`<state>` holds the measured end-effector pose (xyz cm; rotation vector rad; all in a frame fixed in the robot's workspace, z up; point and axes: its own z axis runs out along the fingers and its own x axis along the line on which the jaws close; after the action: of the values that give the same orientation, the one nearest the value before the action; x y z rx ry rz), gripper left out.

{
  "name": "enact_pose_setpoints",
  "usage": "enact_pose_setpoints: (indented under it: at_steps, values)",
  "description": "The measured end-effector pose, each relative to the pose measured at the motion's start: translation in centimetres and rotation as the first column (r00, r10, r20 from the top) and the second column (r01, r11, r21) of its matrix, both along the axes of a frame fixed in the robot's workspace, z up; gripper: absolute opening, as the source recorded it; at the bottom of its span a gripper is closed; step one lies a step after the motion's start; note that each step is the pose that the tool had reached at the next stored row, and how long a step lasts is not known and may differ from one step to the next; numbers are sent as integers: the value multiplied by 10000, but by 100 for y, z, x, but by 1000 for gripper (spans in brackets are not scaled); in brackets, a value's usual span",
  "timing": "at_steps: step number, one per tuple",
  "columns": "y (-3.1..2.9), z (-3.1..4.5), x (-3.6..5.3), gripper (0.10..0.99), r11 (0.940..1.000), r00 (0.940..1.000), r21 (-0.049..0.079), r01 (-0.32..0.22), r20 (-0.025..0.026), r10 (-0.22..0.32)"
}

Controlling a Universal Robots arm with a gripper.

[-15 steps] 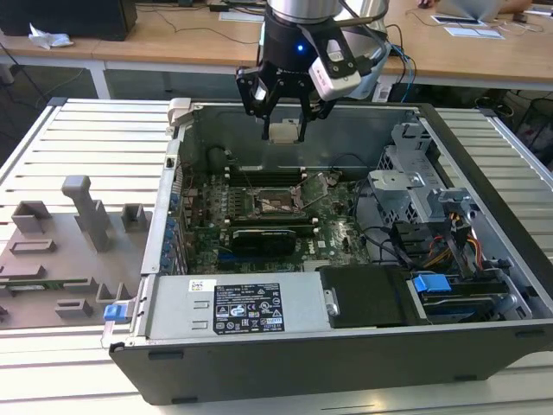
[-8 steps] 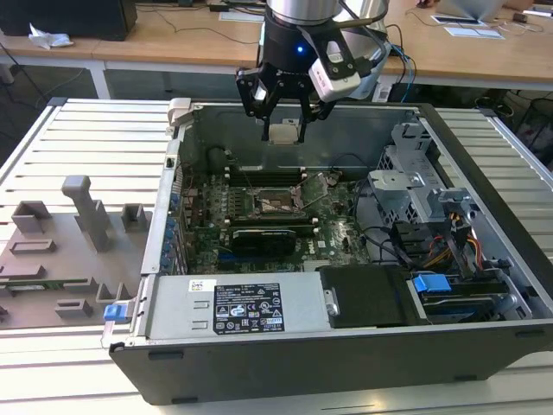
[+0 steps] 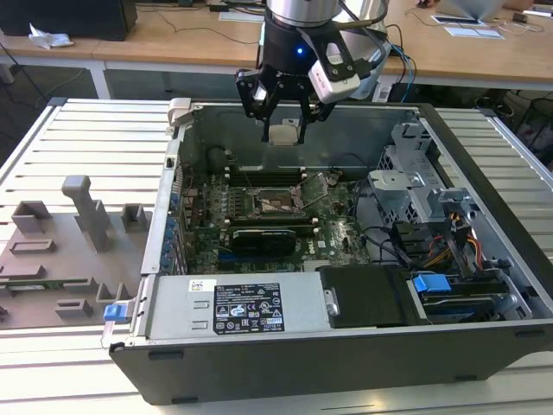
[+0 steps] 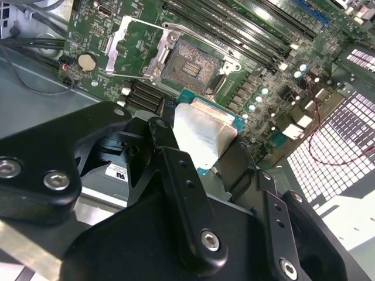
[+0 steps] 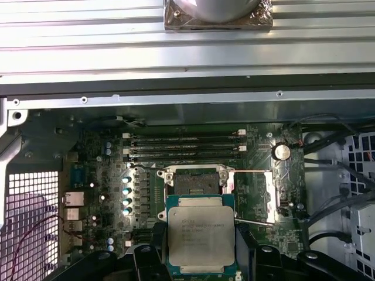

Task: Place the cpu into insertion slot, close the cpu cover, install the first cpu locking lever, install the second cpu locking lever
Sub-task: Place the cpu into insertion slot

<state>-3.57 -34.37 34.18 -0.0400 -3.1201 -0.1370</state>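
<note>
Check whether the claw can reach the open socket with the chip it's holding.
Probably yes: the claw holds the chip above the socket, whose cover is flipped aside, with nothing between.

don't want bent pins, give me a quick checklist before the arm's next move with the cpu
1. Grip: ok. The gripper is shut on the cpu by two opposite edges.
2. Slot empty: ok. The insertion slot shows bare contacts in both wrist views.
3. The cpu cover open: ok, swung off the slot to one side.
4. The locking levers clear of the slot: cannot tell.
5. Edges of the cpu square to the slot: ok in the first wrist view.
6. The cpu down in the slot: not ok. It is held in the air, apart from the slot.
</note>
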Motion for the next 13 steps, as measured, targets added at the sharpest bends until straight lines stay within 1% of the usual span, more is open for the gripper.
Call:
enact_pose_setpoints:
  at_steps: [13]
  values:
    - [0, -46, 0, 545, 10000, 10000, 1, 0, 0, 0]
